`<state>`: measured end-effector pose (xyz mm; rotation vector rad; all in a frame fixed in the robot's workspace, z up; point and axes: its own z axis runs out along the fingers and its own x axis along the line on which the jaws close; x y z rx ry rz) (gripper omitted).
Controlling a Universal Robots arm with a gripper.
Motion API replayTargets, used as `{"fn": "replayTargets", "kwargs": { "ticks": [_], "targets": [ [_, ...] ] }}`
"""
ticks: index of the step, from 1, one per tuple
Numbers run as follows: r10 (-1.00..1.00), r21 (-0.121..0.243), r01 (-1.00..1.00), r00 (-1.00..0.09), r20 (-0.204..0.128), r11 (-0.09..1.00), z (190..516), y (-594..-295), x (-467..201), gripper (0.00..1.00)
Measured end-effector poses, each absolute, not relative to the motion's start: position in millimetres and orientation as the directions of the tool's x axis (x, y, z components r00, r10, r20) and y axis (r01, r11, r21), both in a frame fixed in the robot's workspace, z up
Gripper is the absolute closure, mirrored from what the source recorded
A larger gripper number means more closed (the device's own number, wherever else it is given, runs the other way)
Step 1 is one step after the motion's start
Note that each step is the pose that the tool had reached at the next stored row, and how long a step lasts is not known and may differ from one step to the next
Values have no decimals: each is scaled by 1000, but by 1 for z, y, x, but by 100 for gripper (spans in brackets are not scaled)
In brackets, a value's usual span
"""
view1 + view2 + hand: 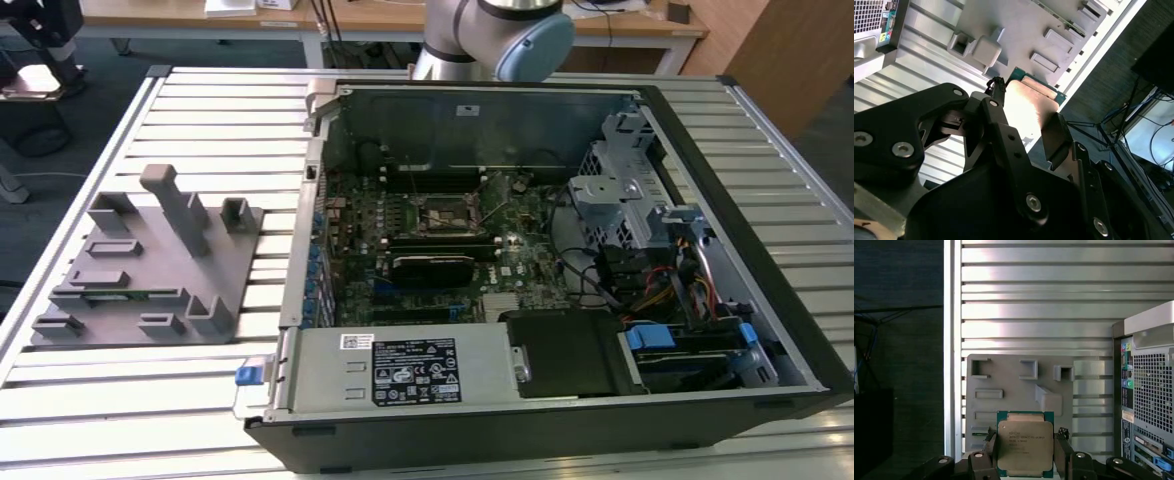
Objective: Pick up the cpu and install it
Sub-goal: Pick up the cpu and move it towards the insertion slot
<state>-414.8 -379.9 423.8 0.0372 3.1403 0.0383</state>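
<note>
The pincer (pixel 1025 457) grips the cpu (pixel 1025 442) by two opposite edges, clear above the tabletop (pixel 1054 305); fingers (pixel 1062 455) hide its sides.

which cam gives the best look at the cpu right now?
First wrist view: the cpu faces the camera, metal top and green rim plain, held by the gripper. The second wrist view shows it obliquely, glare-washed, partly behind a finger. The exterior view shows the open computer case.

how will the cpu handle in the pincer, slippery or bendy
The cpu is a flat plate with a metal top, so probably stiff and light. Its smooth lid and thin edges, pinched by the pincer, could slip if bumped. The thin green rim looks likelier to chip than flex.
</note>
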Motion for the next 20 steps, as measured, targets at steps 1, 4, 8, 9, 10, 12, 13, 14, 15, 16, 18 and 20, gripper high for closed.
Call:
{"fn": "replayTargets", "kwargs": {
  "ticks": [1, 4, 8, 9, 10, 12, 13, 14, 15, 16, 18, 20],
  "targets": [
    [24, 24, 24, -1000, -1, 999, 424, -380, -414, 46],
    [24, 24, 24, -1000, -1, 999, 424, -380, -410, 46],
    [24, 24, 24, -1000, -1, 999, 424, -380, -404, 46],
    [24, 24, 24, -1000, -1, 999, 424, -380, -403, 46],
    [24, 24, 24, -1000, -1, 999, 424, -380, -402, 46],
    [24, 24, 24, -1000, -1, 999, 424, -380, -399, 46],
    [24, 24, 24, -1000, -1, 999, 424, -380, -398, 46],
    [24, 24, 24, -1000, -1, 999, 424, -380, -397, 46],
    [24, 24, 24, -1000, -1, 999, 424, -380, -395, 46],
    [24, 24, 24, -1000, -1, 999, 424, -380, -394, 46],
    [24, 24, 24, -1000, -1, 999, 424, -380, -392, 46],
    [24, 24, 24, -1000, -1, 999, 424, -380, -389, 46]
  ]
}}
